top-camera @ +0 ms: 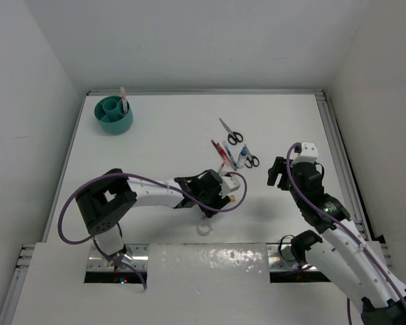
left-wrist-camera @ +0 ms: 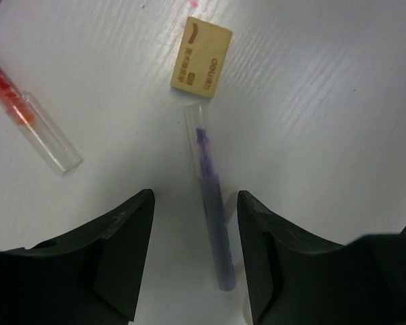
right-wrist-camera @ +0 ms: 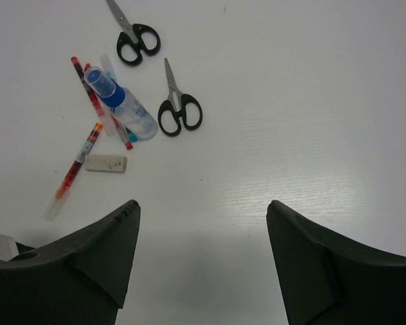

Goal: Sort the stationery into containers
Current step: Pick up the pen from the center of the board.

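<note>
The left fingers (left-wrist-camera: 122,257) stand wide astride the blue pen (left-wrist-camera: 207,166) lying on the counter (left-wrist-camera: 325,135) near the tan eraser (left-wrist-camera: 200,57), so pickup appears in hand, calling next for closure on its barrel and carriage to the distant teal organiser cup (top-camera: 115,126); the right fingers (right-wrist-camera: 88,264) hang wide, empty.

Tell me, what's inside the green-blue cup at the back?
One pink pen stands in the teal cup, poking up above the rim. Nothing else shows inside, but the cup's walls hide the pen's lower end and part of the bottom.
</note>
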